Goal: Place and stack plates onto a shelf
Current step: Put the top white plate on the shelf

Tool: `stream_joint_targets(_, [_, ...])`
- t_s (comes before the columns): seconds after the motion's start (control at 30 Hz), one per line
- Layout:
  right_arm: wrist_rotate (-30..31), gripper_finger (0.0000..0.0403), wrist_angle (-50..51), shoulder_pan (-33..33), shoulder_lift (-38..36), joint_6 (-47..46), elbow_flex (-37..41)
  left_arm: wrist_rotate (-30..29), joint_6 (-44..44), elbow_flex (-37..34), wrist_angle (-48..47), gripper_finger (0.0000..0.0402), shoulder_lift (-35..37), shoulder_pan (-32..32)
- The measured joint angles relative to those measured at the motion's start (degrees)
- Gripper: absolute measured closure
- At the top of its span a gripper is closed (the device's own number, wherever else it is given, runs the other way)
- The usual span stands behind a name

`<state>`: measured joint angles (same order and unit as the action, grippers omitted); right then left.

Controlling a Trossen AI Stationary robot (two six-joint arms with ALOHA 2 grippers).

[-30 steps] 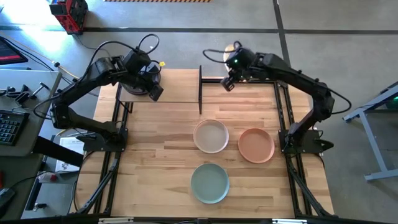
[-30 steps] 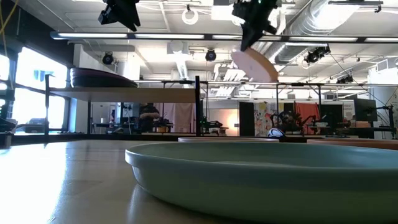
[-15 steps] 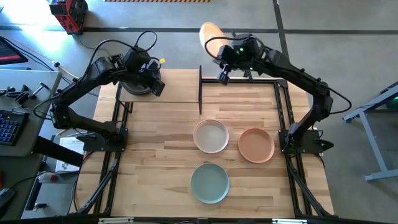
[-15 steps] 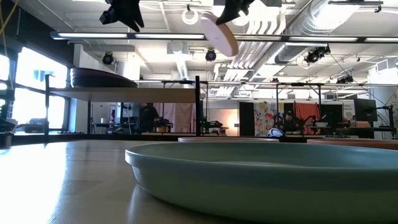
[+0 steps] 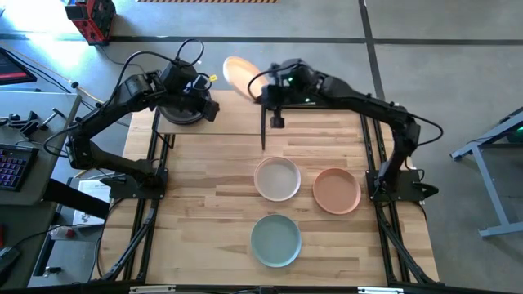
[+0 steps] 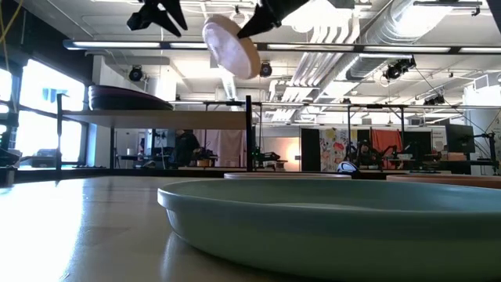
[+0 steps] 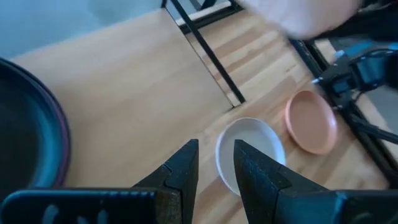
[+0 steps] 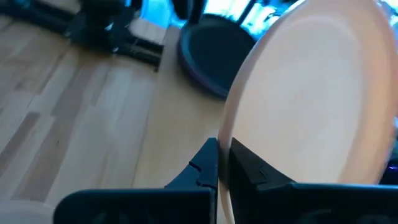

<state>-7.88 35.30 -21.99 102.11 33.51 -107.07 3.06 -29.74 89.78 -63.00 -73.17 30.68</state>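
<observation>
Over the last second the right gripper (image 5: 263, 82), clamped on the rim of the round beige plate (image 5: 238, 73), swung it tilted across above the pale wooden shelf (image 5: 233, 114) toward the dark plate stack (image 5: 181, 110); left gripper (image 5: 204, 108) hovers there, fingers slightly parted, empty.

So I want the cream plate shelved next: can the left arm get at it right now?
Probably yes: the left hand is open and empty above the shelf, and the cream plate lies uncovered on the table.
</observation>
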Motion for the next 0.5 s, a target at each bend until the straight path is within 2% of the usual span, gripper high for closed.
stream_joint_targets(0.13, [-0.2, 0.0403, -0.1, 1.7, 2.2, 2.6, 0.0, 2.0, -1.5, 0.0, 0.4, 0.0312, 0.0, 0.0])
stream_joint_targets(0.5, [-0.5, 0.0403, -0.6, 4.3, 8.6, 4.1, 0.0, 2.4, -2.7, 0.0, 0.4, 0.0312, 0.0, 0.0])
